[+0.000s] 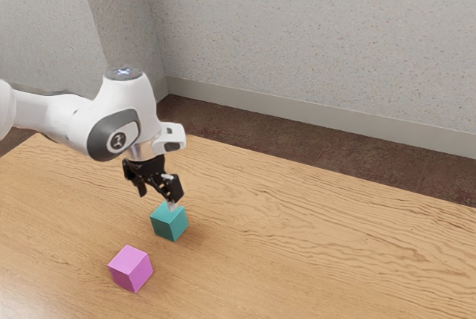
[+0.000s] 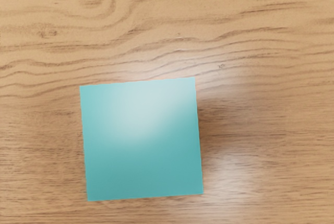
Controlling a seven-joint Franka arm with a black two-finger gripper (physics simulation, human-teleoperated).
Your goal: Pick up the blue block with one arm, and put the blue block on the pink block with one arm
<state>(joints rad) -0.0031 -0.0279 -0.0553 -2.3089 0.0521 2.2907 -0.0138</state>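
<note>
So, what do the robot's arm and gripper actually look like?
The arm is glossy white with rounded links, a grey oval joint cover carrying a small white logo, and a grey cap with a blue mark. Its gripper is black with two short fingers.

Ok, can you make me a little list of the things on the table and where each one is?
table: light brown wood
blue block: sits on the table, right under the gripper
pink block: sits on the table, apart from the blue block, nearer the camera and toward the exterior view's left; nothing on top of it
gripper: points down, close over the blue block's top
stacked yet: no
</note>
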